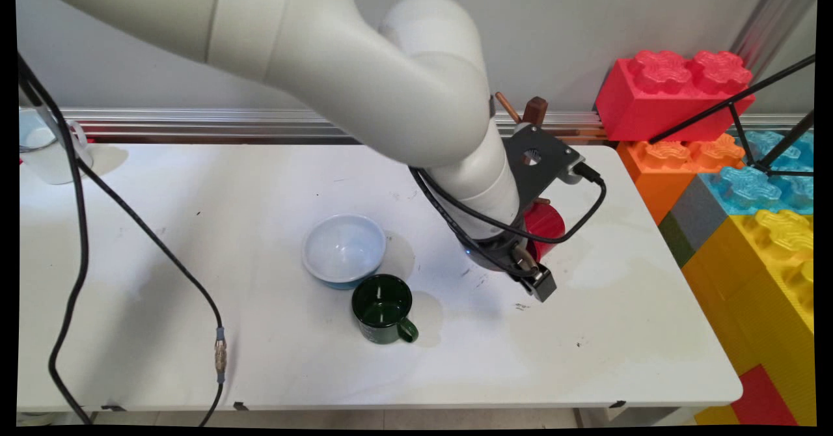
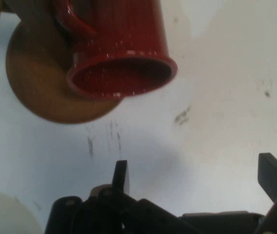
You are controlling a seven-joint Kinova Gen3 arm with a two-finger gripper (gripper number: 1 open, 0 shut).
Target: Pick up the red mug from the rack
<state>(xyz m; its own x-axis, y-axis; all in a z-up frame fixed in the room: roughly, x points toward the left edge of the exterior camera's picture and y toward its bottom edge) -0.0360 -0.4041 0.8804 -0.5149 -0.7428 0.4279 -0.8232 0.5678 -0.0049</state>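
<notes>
One red mug [image 2: 121,53], one green mug [image 1: 382,308], one bowl [image 1: 343,250]; hand [image 2: 196,175] spread, empty

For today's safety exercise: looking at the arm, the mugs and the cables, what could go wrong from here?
1. The open gripper is low beside the red mug on its wooden stand; a sideways move might knock it off.
2. The arm's cable trails across the table and could perhaps snag the green mug or the bowl.

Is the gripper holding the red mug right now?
No: in the hand view the gripper is open and empty, with the red mug hanging apart above bare table.
</notes>
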